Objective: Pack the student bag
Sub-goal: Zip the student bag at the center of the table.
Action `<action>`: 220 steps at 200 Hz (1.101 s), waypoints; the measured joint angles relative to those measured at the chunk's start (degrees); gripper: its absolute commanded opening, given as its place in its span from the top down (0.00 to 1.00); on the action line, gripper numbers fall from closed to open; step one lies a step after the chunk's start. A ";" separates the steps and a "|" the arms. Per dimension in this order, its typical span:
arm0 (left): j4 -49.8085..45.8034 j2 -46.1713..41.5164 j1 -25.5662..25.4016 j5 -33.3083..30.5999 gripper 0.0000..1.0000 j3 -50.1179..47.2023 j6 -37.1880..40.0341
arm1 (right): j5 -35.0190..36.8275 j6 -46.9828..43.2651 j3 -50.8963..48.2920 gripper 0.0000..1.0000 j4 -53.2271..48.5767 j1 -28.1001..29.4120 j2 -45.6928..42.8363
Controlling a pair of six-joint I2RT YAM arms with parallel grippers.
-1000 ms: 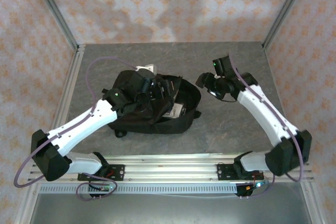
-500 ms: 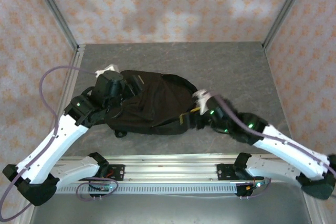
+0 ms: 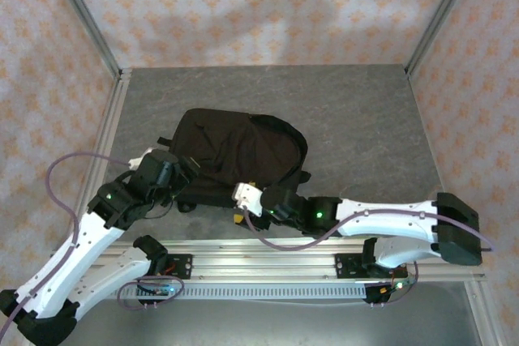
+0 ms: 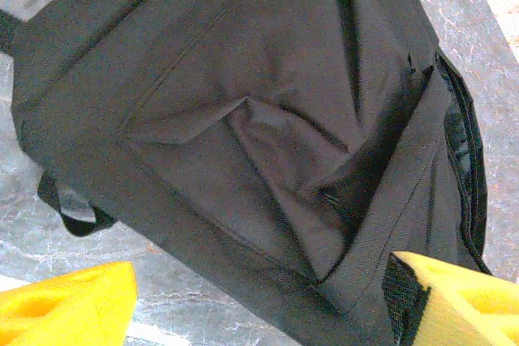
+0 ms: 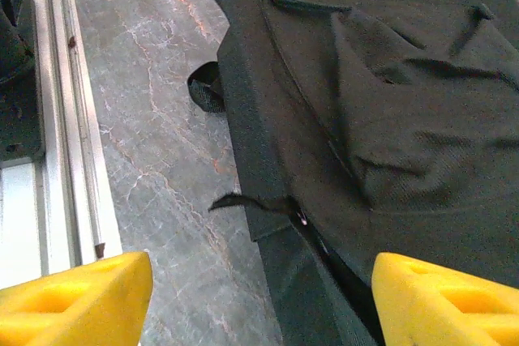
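The left gripper (image 4: 259,313) stands wide open, its yellow fingers (image 4: 65,309) spread at the left near corner of the student bag (image 3: 239,147) and gripping nothing. The right gripper (image 5: 259,301) is likewise released, just beside the bag's near edge. The bag lies flat, left of the middle of the grey worktop (image 3: 365,119), toward its near edge; creased black fabric hides its inside. The left arm reaches in from the near left corner. The right arm lies low, stretched leftward along the near edge.
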 measured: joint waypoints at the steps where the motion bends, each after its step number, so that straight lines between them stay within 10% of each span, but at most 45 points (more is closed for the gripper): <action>1: 0.00 -0.15 0.00 0.00 0.19 -0.17 -0.09 | 0.02 -0.07 0.00 0.29 0.13 0.00 0.13; 57: 0.15 -1.03 0.00 0.17 0.21 -2.86 -1.99 | 1.05 -2.34 0.52 0.40 7.58 0.20 8.87; 105: 1.16 -0.35 0.11 0.17 0.22 -4.96 -1.97 | 5.97 -2.71 1.25 1.00 10.56 0.20 11.43; 220: 11.02 10.47 0.37 -0.22 0.26 -11.13 -1.22 | 9.60 12.11 -1.01 1.00 7.28 -2.25 4.24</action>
